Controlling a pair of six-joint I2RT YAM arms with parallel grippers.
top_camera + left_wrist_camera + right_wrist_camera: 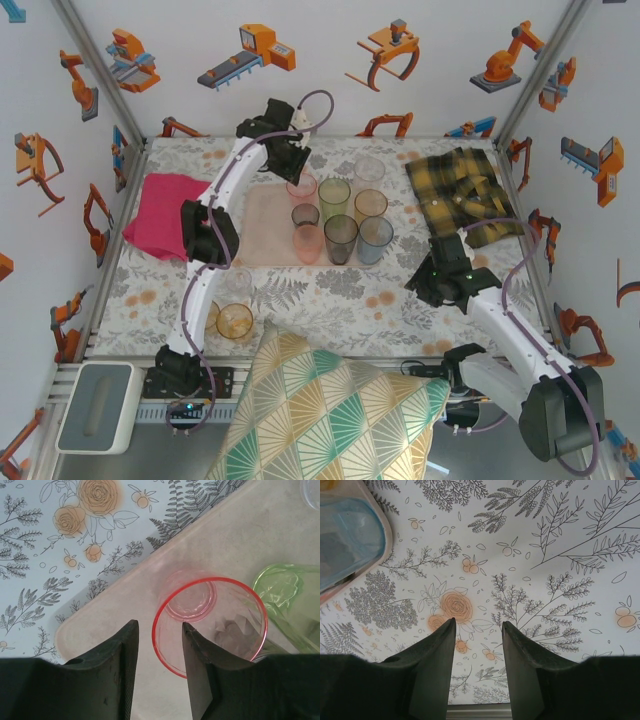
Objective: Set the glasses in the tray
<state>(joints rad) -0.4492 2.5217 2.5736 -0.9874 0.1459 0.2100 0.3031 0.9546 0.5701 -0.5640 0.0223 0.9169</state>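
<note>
Surface (pixel 330 290) with floral cover carries everything. Patterned cushion (pixel 330 410) sits at the near edge between the arm bases, the plaid cloth (pixel 465 190) far right and the magenta cloth (pixel 160 212) far left, all away from the work. The tray (pixel 262 225) lies centre-left. Its left half is bare and its right half is packed with glasses standing upright in rows, presumably packed close to leave room for the rest. The left arm reaches across to the far row, and the left gripper (pixel 159 625) hangs above the pink glass (pixel 210 625), which stands on the tray just beside the green glass (pixel 280 587). The jaws straddle the near wall of the pink glass, one finger outside the rim and one over the mouth. A rim pinch suits a thin tumbler with neighbours this close. The jaws stand parted, with a clear gap between the outer finger and the rim, so nothing is gripped. I judge this a set-down, with the glass resting on its own base. The right gripper (pixel 479 622) hovers over bare surface to the right of the tray, jaws apart and empty (idle, out of the left arm's way). The blue glass (pixel 345 540) sits in the tray corner nearest it. Not yet placed: a clear glass (pixel 237 285) and two amber glasses (pixel 235 321), near left on the surface, beside the left arm.
</note>
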